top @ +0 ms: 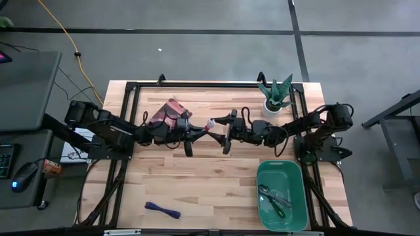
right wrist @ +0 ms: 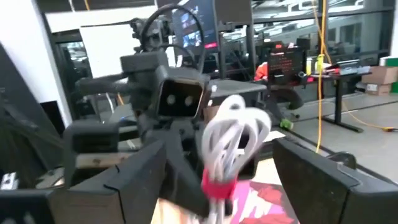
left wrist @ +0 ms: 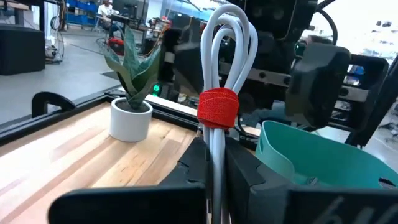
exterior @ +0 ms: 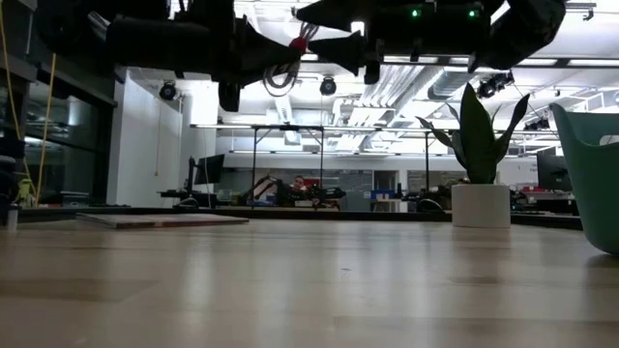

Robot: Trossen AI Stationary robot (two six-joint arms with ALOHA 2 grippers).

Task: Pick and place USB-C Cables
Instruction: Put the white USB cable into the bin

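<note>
The white cable bundle with a red wrap [top: 211,124] is held in the air over the middle of the table by my left gripper [top: 200,130], which is shut on it. Its looped end [right wrist: 235,134] points at my right gripper [top: 226,131]. That gripper is open, with its fingers on either side of the loops and not touching them. The dark blue cable [top: 162,209] lies flat near the table's front edge. A silver-grey and a green cable [top: 275,196] lie in the green bin [top: 262,177]. My left gripper pinches the white bundle between its two fingers at the stretch just behind the red wrap [left wrist: 216,163]. The fingers are level and point toward the table's right, lying along the bundle. The bundle sticks straight out past the fingertips, lifted well clear of the table.
A brown-red booklet [top: 169,111] lies on the table under the left arm. A potted plant [top: 275,97] stands at the back right. The green bin is at the front right, below the right arm. Bare wood lies between the blue cable and the bin.
</note>
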